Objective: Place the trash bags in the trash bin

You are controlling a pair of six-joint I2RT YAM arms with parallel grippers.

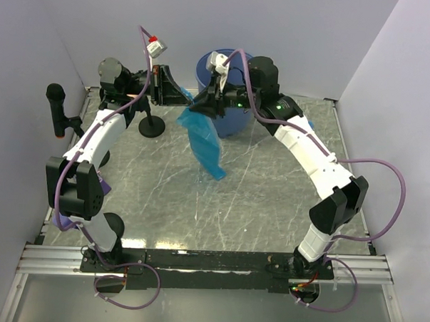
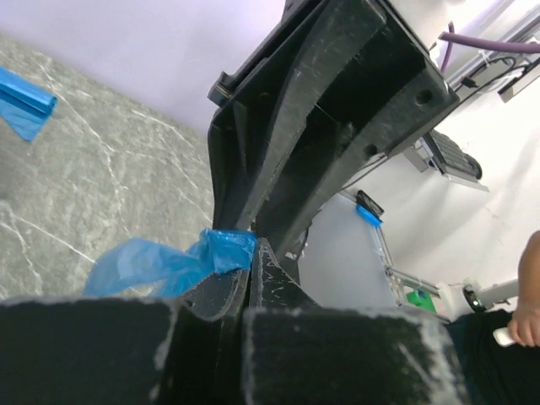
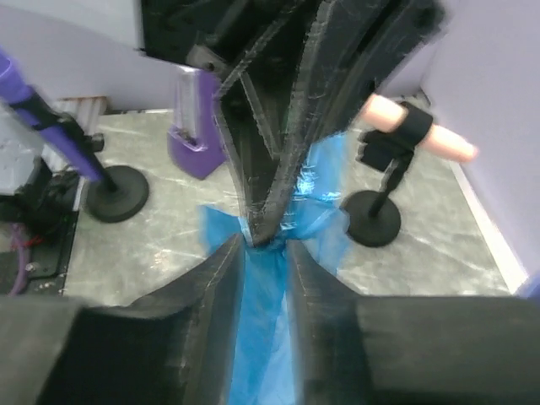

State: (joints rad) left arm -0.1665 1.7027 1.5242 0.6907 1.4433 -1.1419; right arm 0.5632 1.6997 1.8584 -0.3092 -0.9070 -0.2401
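Observation:
A long translucent blue trash bag point(image 1: 205, 146) hangs over the table in front of the round blue trash bin point(image 1: 234, 121). My left gripper point(image 1: 179, 95) is shut on the bag's top corner, and the pinched film point(image 2: 224, 251) shows at its fingertips point(image 2: 270, 270). My right gripper point(image 1: 201, 107) meets it from the bin side. In the right wrist view its fingers point(image 3: 221, 278) stand apart, open, with the bag film point(image 3: 263, 304) running down between them. The left gripper's tips poke in at the top of that gap. A small blue piece point(image 1: 311, 124) lies by the right arm.
A black stand with a round base point(image 1: 151, 126) stands left of the bag, and another black stand point(image 1: 57, 104) is at the far left. A purple object point(image 1: 103, 188) sits by the left arm. White walls close in the back and both sides.

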